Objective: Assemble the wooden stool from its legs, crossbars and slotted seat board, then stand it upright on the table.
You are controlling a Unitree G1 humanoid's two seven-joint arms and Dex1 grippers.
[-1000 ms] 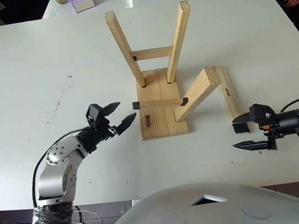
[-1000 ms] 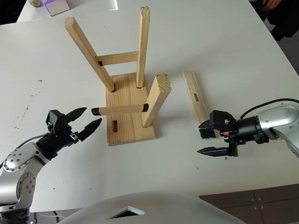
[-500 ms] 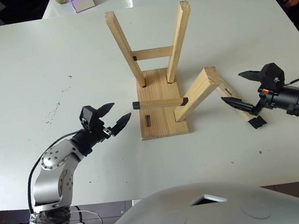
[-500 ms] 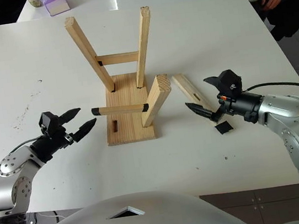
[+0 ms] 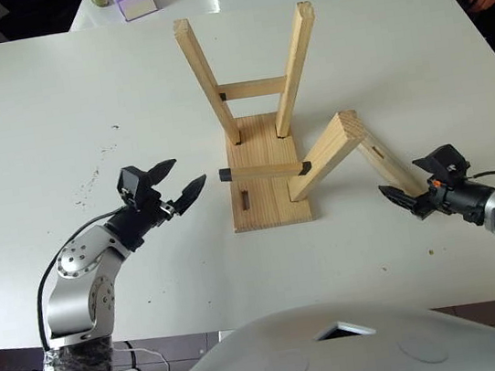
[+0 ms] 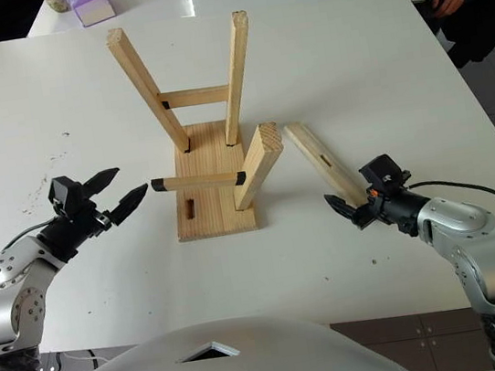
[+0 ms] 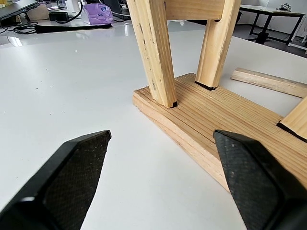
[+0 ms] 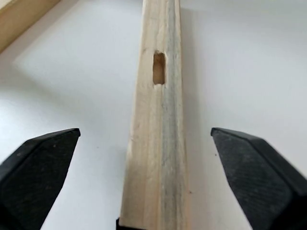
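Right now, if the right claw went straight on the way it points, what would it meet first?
The loose leg. Its near end lies between the open right claw's fingers and it runs straight ahead, so the claw would likely meet that end first.

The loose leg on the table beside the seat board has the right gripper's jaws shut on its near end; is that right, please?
Not quite. The right gripper has its jaws open, one on each side of the near end of the loose leg, as the right wrist view shows. The leg does lie on the table beside the seat board.
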